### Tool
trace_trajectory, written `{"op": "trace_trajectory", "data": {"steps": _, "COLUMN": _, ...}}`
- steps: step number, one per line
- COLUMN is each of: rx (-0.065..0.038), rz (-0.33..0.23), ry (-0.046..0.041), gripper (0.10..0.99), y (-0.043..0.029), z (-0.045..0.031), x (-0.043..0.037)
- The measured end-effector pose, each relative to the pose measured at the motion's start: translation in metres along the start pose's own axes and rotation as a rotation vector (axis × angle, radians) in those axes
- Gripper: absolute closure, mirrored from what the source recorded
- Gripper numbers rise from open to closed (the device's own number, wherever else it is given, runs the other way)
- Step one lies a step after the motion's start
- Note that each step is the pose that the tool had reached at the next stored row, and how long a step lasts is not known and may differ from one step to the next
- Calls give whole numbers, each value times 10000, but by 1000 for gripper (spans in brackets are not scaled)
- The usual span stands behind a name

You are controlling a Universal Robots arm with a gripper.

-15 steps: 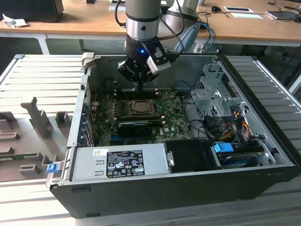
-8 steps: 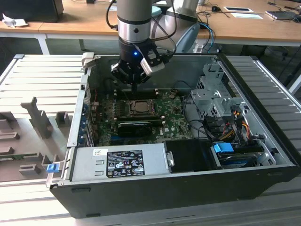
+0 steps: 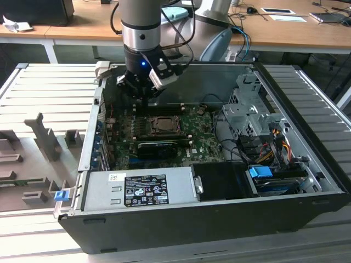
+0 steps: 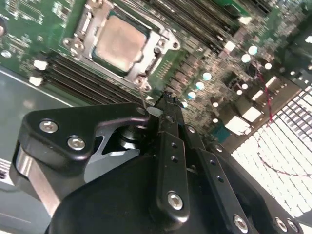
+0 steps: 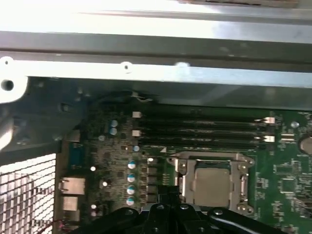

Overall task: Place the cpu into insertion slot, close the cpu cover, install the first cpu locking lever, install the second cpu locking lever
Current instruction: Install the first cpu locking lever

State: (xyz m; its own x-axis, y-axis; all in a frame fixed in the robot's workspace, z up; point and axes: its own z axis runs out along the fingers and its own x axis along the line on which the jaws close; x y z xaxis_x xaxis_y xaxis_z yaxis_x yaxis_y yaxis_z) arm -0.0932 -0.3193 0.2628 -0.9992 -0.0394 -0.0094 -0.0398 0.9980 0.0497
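Down inside the case [image 3: 164,216], the cpu [image 5: 212,181] lies flat in the slot [image 4: 80,46] on the green board [image 3: 205,150]. The cover [image 5: 242,184] is shut over it, ringing the chip. Those two steps look done. I cannot tell if the levers [image 5: 214,156] are locked. The gripper [image 3: 143,97] hangs just over the board, at 11 o'clock from the slot in the exterior view. Its fingers [image 4: 165,105] are pinched together with nothing between them.

Open room above cpu [image 5: 212,183] (case wall [image 5: 195,46] near)
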Motion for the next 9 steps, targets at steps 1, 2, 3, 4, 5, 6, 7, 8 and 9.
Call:
{"op": "trace_trajectory", "data": {"steps": 1, "rx": 0, "rz": 1, "ry": -1, "gripper": 980, "y": 1, "z": 3, "x": 27}}
{"op": "trace_trajectory", "data": {"steps": 2, "rx": -1, "rz": 1, "ry": -1, "gripper": 980, "y": 2, "z": 6, "x": 48}}
{"op": "trace_trajectory", "data": {"steps": 3, "rx": 0, "rz": 2, "ry": -1, "gripper": 980, "y": 3, "z": 9, "x": 81}}
{"op": "trace_trajectory", "data": {"steps": 4, "rx": -3, "rz": 1, "ry": -2, "gripper": 980, "y": 5, "z": 14, "x": 99}}
{"op": "trace_trajectory", "data": {"steps": 5, "rx": -1, "rz": 0, "ry": -1, "gripper": 980, "y": 8, "z": 16, "x": 113}}
{"op": "trace_trajectory", "data": {"steps": 6, "rx": 0, "rz": 1, "ry": 0, "gripper": 980, "y": 12, "z": 19, "x": 126}}
{"op": "trace_trajectory", "data": {"steps": 7, "rx": 0, "rz": 2, "ry": 0, "gripper": 980, "y": 19, "z": 22, "x": 134}}
{"op": "trace_trajectory", "data": {"steps": 8, "rx": -1, "rz": 2, "ry": -1, "gripper": 980, "y": 23, "z": 26, "x": 146}}
{"op": "trace_trajectory", "data": {"steps": 9, "rx": 0, "rz": 2, "ry": 0, "gripper": 980, "y": 35, "z": 33, "x": 173}}
